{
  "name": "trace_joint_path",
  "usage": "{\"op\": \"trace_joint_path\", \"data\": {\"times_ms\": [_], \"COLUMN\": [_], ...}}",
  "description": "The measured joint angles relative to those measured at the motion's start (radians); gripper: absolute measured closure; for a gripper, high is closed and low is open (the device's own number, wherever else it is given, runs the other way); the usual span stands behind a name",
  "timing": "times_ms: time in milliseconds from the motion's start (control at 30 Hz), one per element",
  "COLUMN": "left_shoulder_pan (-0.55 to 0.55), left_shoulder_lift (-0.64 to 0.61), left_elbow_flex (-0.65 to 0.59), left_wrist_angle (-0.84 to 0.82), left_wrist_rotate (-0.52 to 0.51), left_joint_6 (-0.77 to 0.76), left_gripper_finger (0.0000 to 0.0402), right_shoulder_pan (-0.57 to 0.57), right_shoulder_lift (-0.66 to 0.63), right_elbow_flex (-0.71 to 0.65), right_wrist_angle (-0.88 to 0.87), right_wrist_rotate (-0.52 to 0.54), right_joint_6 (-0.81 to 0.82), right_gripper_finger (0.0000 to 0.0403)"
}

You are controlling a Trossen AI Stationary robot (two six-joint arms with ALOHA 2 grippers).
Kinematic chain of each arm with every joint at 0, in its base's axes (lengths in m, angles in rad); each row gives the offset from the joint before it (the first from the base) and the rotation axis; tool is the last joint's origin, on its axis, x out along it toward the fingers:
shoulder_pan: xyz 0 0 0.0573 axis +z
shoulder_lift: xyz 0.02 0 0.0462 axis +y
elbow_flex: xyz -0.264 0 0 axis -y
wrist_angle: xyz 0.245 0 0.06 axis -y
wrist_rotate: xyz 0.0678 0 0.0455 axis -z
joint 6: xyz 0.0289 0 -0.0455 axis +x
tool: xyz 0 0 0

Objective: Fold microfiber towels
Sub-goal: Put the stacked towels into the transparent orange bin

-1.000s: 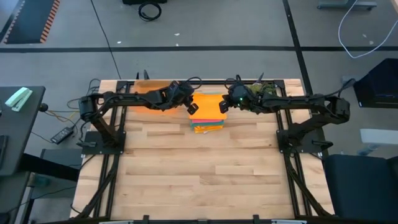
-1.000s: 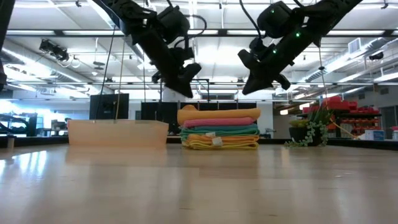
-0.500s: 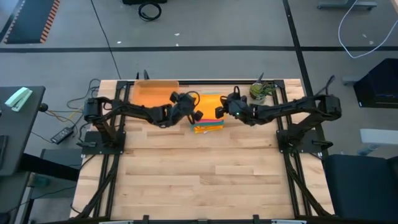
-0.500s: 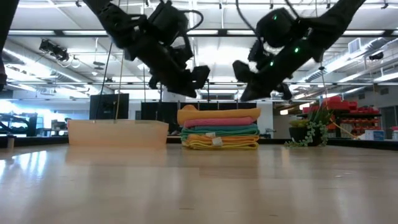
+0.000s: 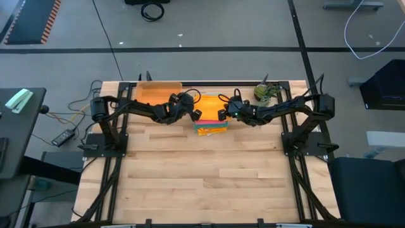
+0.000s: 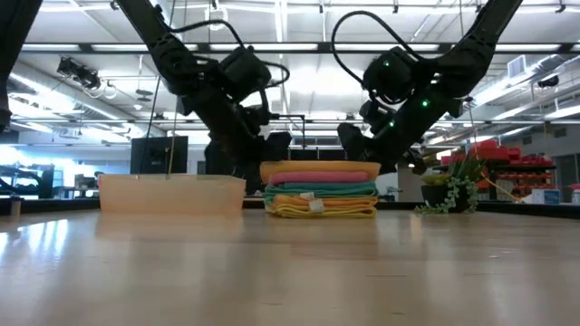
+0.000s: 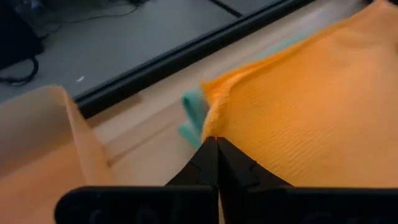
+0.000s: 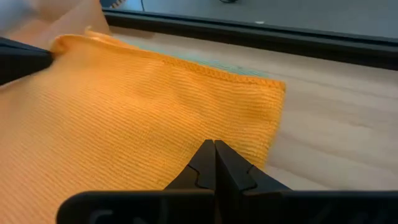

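A stack of folded microfiber towels [image 6: 319,192] rests on the table near its far edge, with yellow, teal and pink layers under an orange towel [image 5: 210,105] on top. My left gripper [image 7: 212,140] is shut, its tips at the orange towel's left edge. My right gripper [image 8: 214,144] is shut too, its tips on the towel's top near the right edge. Both arms [image 6: 231,100] slant down onto the stack from either side. My left gripper presses its shut fingertips onto the orange towel's left edge [image 7: 219,127], slanting down from the table's left. Whether any cloth is caught between the tips, I cannot tell. My right gripper presses its shut fingertips onto the orange towel's top [image 8: 205,127] close to its right edge [image 8: 273,124], slanting down from the table's right. The towel lies flat on the stack.
A translucent orange tray [image 5: 158,95] stands just left of the stack at the far edge. A small green plant [image 5: 266,93] stands at the far right. The wooden table [image 5: 202,177] stretches wide toward its near edge.
Both grippers have come down from above the stack onto its top, one from each side, tipping as they sank. The orange towel's top, bulging before, now lies flatter on the stack.
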Motion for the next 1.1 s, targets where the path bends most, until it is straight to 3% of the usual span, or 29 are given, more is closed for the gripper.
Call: {"op": "trace_joint_path", "data": {"times_ms": [133, 300, 500, 700, 900, 1100], "left_shoulder_pan": [0.017, 0.017, -0.013, -0.137, -0.22, -0.14], "left_shoulder_lift": [0.019, -0.016, -0.149, -0.311, -0.391, -0.4], "left_elbow_flex": [-0.001, 0.0, 0.0, 0.001, 0.001, 0.001], "left_wrist_angle": [-0.035, -0.032, -0.07, -0.192, -0.275, -0.272], "left_wrist_rotate": [0.004, -0.004, -0.013, -0.003, 0.18, 0.428], "left_joint_6": [-0.045, -0.01, 0.054, 0.108, -0.108, -0.28], "left_gripper_finger": [0.0399, 0.0397, 0.0397, 0.039, 0.0391, 0.0309], "right_shoulder_pan": [-0.017, -0.018, 0.007, 0.127, 0.192, 0.15], "right_shoulder_lift": [-0.025, -0.15, -0.35, -0.5, -0.54, -0.531], "right_elbow_flex": [0.004, 0.007, 0.007, 0.007, 0.007, 0.007], "right_wrist_angle": [-0.003, -0.02, -0.112, -0.271, -0.402, -0.415], "right_wrist_rotate": [-0.027, -0.053, -0.122, -0.206, -0.209, -0.24], "right_joint_6": [-0.039, -0.091, -0.132, -0.161, 0.032, 0.055], "right_gripper_finger": [0.04, 0.04, 0.04, 0.04, 0.0398, 0.0352]}}
